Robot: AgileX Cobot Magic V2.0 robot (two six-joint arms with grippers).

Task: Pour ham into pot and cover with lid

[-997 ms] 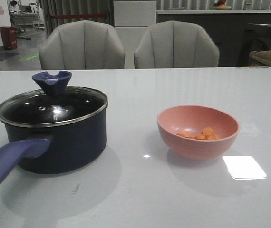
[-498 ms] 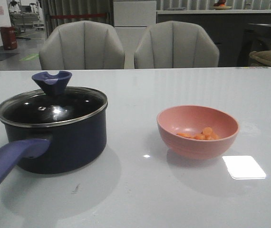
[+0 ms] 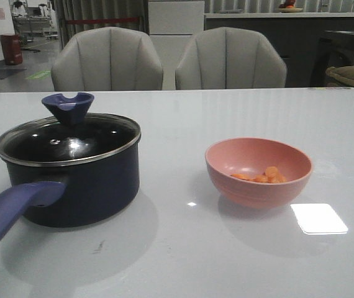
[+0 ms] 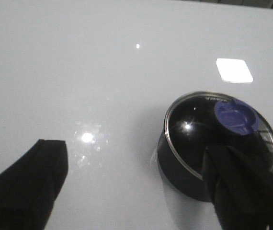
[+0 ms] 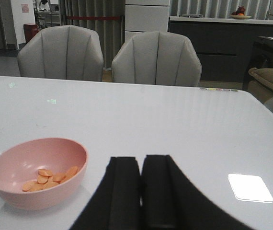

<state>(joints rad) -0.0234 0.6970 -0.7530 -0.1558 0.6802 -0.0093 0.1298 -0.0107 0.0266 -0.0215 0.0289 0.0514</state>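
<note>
The dark navy pot stands at the left of the table, its long purple-blue handle pointing toward the near edge. The glass lid with its blue knob sits on it. The ham, several orange slices, lies in a pink bowl at the right. Neither gripper shows in the front view. My left gripper is open and empty above the table, the pot and lid knob beside one finger. My right gripper is shut and empty, the bowl with ham off to its side.
Two grey chairs stand behind the table's far edge. A bright light reflection lies on the glossy white table near the bowl. A counter and cabinets fill the background.
</note>
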